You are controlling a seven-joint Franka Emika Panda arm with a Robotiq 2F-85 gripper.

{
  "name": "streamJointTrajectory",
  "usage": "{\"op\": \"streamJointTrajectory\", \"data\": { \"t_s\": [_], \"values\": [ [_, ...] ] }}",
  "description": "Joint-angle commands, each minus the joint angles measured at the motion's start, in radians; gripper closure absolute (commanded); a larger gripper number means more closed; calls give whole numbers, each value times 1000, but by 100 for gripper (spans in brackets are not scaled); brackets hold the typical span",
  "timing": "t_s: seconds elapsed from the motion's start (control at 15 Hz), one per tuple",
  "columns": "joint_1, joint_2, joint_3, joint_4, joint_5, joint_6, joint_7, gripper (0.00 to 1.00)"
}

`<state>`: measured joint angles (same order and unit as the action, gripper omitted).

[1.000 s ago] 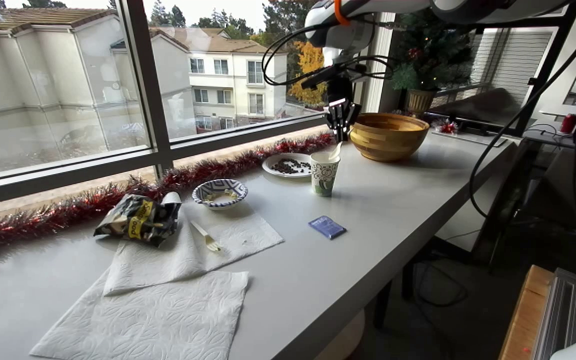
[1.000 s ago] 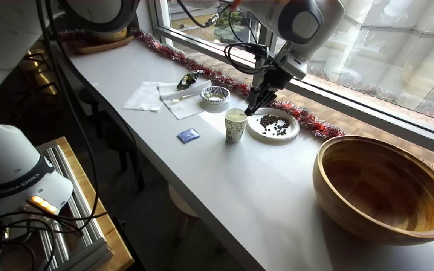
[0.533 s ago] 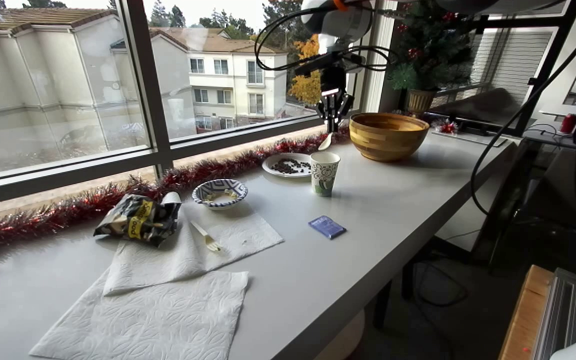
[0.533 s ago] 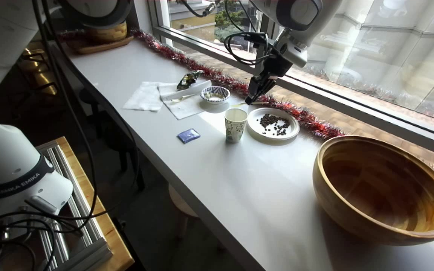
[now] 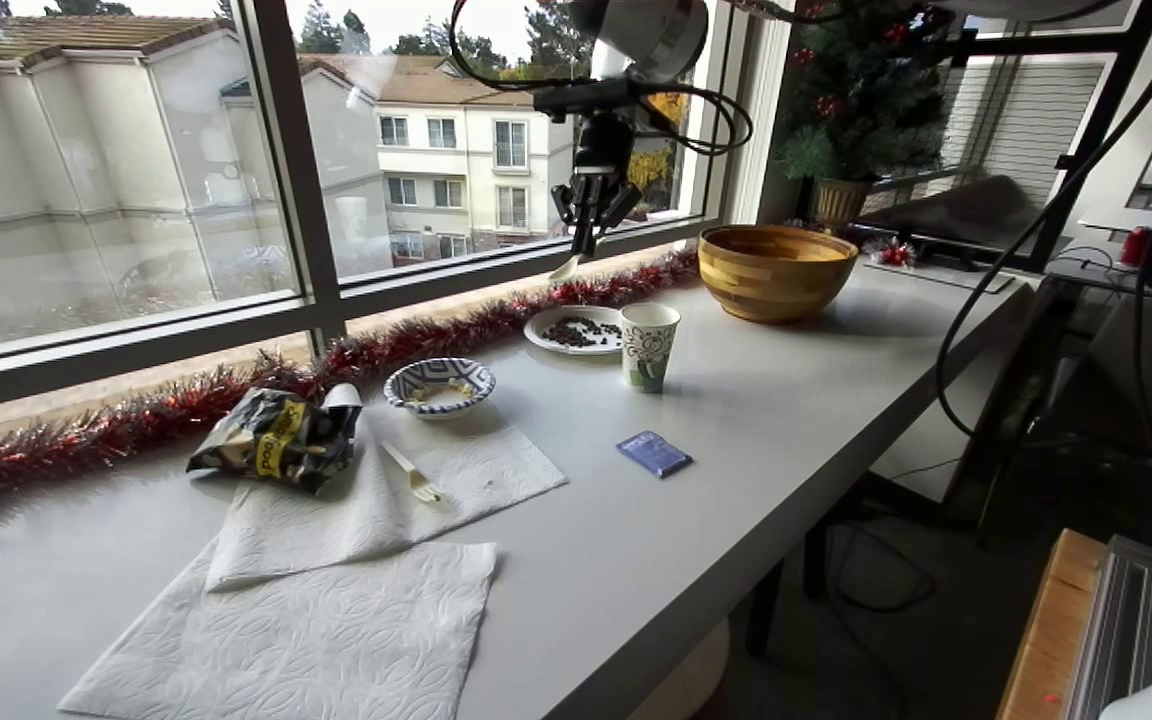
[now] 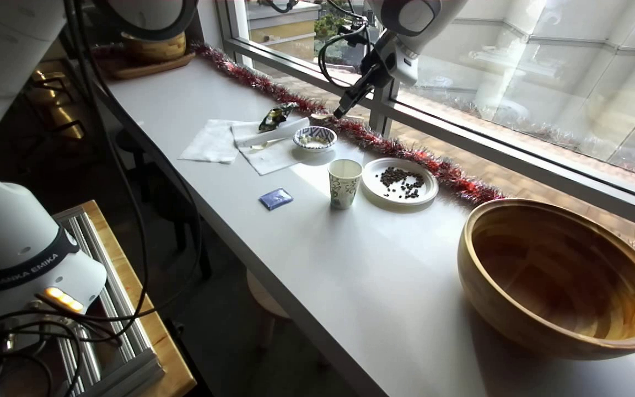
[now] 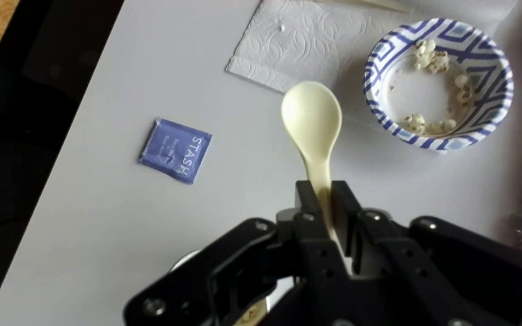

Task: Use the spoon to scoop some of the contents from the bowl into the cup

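Gripper (image 7: 322,188) pinches spoon (image 7: 313,113) by its handle, in the air, apart from bowl (image 7: 426,93). Popcorn (image 7: 432,56) sits inside bowl. Cup (image 6: 345,184) upright, well apart from bowl.

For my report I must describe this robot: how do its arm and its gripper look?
The arm is white, with a round grey joint cap, black cables and a dark band marked FRANKA EMIKA. The gripper is black and angular, with blocky fingers.

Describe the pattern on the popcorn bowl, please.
The bowl shows angular blue lines on white, clearest in the wrist view.
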<state>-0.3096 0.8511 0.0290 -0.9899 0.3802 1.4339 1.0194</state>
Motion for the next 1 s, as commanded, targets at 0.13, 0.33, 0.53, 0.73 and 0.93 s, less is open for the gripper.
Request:
{"op": "streamJointTrajectory", "data": {
  "t_s": [0.13, 0.33, 0.53, 0.73, 0.93],
  "values": [
    [-4, 4, 90, -55, 61, -18, -96, 97],
    [-7, -5, 108, -115, 79, 16, -63, 97],
    [31, -29, 38, -199, 153, 114, -63, 97],
    [48, 11, 14, -140, 145, 79, -75, 87],
    [48, 6, 9, -150, 150, 81, -74, 97]
  ]
}}
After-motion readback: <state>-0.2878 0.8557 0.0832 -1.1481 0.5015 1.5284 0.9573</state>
